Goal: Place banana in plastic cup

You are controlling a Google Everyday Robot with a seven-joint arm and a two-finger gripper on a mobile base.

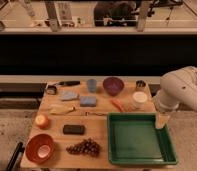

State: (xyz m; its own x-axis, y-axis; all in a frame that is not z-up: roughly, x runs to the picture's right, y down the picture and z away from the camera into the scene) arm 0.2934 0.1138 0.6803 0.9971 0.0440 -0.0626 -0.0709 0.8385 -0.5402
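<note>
The banana (62, 109) is a small, pale yellow, slightly curved piece with tapered ends. It lies flat and roughly crosswise on the wooden surface (99, 132) at the left-centre of the frame, not far in from the left edge. A pale blue pad (69, 95) lies just above it, a second blue pad (88, 101) sits to its upper right, and a round orange fruit (42, 120) is below and to its left. The plastic cup (92, 85) is a small blue-grey tumbler standing upright near the far edge of the surface, above and to the right of the banana. A purple bowl (113, 86) stands just to its right and a black-handled tool (62, 84) lies to its left. Bare wood runs between the banana and a dark block (73, 129) lower down, and on toward the green tray (139, 139), which fills the lower right corner of the surface. An orange carrot (118, 105) and a white cup (139, 99) sit just above the tray's far rim. The gripper (162, 121) hangs from the white arm (182, 92) at the right of the frame, over the tray's upper right corner and well apart from both banana and cup. Whether it is open or closed cannot be told; nothing can be made out in its hold.
</note>
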